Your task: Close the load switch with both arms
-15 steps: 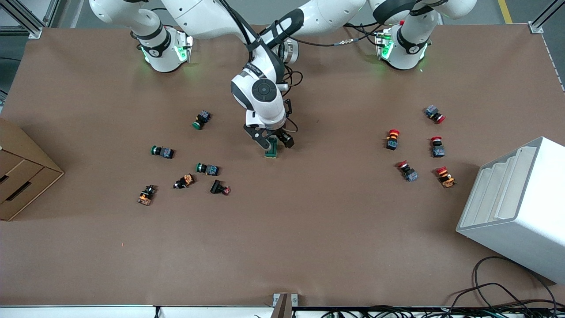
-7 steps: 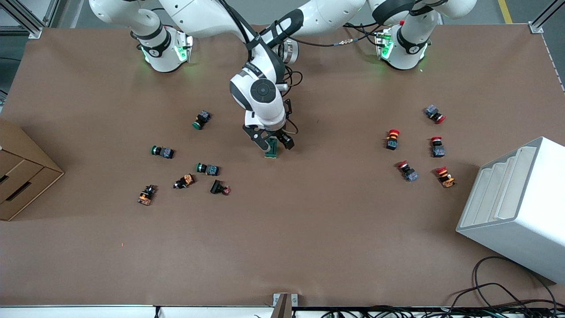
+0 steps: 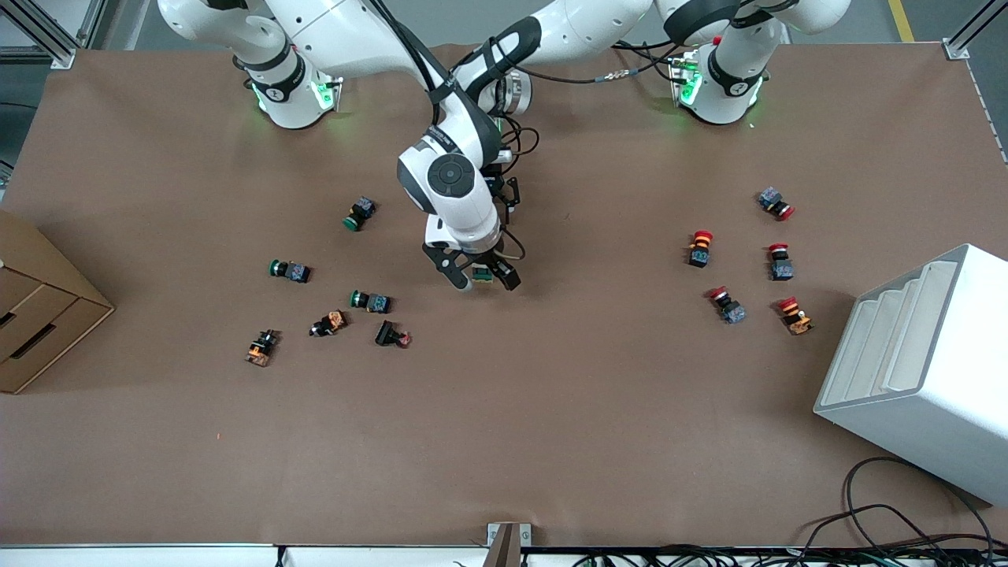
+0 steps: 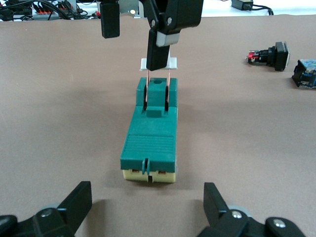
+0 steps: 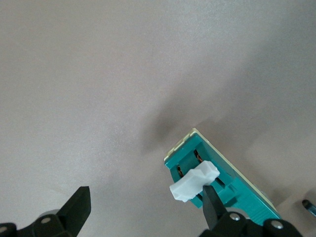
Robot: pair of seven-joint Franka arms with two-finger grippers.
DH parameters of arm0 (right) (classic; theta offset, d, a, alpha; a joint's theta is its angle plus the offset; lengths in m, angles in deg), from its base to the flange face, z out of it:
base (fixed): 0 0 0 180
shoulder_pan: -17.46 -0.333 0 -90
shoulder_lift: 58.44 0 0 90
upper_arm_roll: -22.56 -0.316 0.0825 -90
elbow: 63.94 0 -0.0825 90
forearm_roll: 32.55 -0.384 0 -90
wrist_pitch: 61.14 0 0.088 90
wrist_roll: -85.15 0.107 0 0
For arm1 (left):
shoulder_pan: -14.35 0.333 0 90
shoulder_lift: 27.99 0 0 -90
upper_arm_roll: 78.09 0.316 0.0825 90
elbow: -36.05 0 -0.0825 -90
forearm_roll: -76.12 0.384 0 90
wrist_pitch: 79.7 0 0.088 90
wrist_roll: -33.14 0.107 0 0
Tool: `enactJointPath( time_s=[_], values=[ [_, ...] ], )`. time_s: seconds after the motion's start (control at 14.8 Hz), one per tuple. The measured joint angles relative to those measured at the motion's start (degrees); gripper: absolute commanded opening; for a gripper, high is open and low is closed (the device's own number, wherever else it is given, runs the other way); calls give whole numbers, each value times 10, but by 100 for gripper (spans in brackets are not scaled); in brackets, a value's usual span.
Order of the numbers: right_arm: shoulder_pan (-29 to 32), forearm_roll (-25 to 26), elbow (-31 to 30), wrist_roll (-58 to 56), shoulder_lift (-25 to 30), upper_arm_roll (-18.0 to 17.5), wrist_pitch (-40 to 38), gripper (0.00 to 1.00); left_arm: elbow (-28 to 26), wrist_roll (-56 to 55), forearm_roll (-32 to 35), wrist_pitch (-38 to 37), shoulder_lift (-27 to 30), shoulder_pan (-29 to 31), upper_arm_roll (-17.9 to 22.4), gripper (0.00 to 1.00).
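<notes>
The load switch (image 4: pixel 150 138) is a dark-green block on a cream base, lying on the brown table; its white lever (image 5: pixel 194 181) stands raised on two copper blades. In the front view only a small part of the switch (image 3: pixel 481 274) shows, under the right arm's hand. My right gripper (image 3: pixel 480 280) is open over the lever end, and one finger (image 5: pixel 213 200) touches the lever. It also shows in the left wrist view (image 4: pixel 133 34). My left gripper (image 4: pixel 146 193) is open and low at the switch's other end, apart from it, and hidden under the right arm in the front view.
Several green and orange push-buttons (image 3: pixel 370 301) lie toward the right arm's end, and red ones (image 3: pixel 726 304) toward the left arm's end. A white rack (image 3: pixel 921 370) and a cardboard box (image 3: pixel 39 315) stand at the table's two ends.
The right arm's hand has moved toward the front camera along the switch and now covers most of it. The switch has stayed in place.
</notes>
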Motion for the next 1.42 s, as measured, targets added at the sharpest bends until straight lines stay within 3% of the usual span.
enactJointPath(
  time_s=[1.42],
  values=[
    [14, 1, 45, -27, -53, 1, 3, 100, 7, 1, 0, 0, -3, 0, 2, 100]
  ],
)
